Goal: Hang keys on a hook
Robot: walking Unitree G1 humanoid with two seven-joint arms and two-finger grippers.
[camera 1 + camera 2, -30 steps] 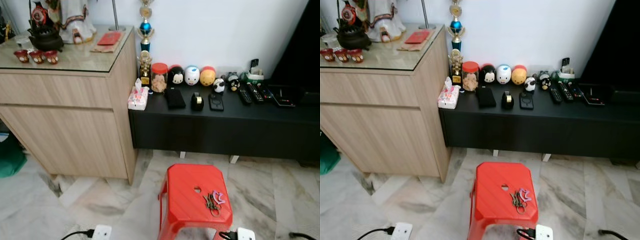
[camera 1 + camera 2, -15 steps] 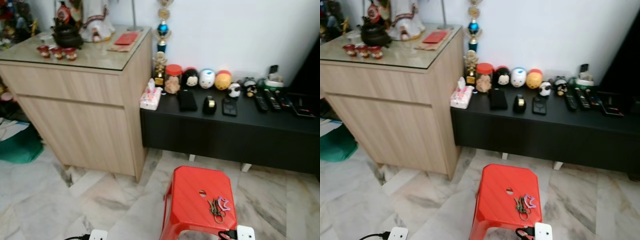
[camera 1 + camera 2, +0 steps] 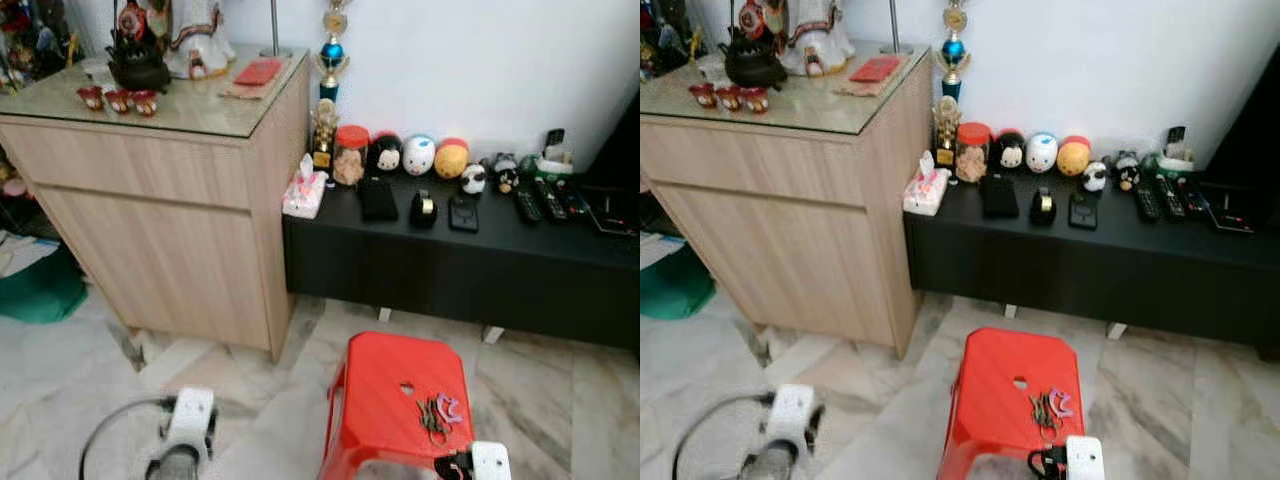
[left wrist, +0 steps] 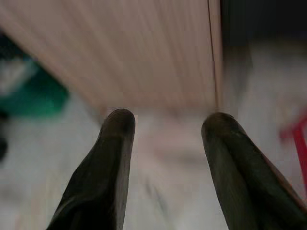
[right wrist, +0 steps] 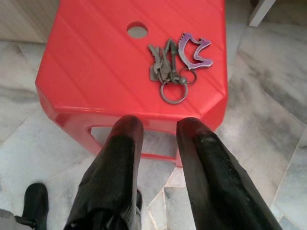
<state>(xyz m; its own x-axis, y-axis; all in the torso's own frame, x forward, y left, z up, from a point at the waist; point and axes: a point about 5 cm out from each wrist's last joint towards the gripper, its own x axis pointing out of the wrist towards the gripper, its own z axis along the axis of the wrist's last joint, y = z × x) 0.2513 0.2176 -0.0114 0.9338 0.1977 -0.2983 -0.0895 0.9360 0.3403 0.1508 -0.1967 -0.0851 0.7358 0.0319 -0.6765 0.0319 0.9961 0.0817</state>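
A bunch of keys (image 5: 169,67) with a purple charm (image 5: 194,50) lies on the top of a red plastic stool (image 3: 385,395), near its front right corner; the keys (image 3: 436,413) lie flat. My right gripper (image 5: 159,125) hovers open just in front of the stool's near edge, short of the keys, with nothing between its fingers. My left gripper (image 4: 168,120) is open and empty, low over the marble floor and pointing at the wooden cabinet. The left arm (image 3: 187,428) is blurred at the lower left.
A light wooden cabinet (image 3: 170,190) with a glass top stands at the left. A low black bench (image 3: 460,265) along the white wall carries a jar, round toys and remotes. A green bag (image 3: 40,292) lies at the far left. Marble floor surrounds the stool.
The left arm has risen into view at the lower left and is blurred. The view shifted slightly. The keys and stool stayed put.
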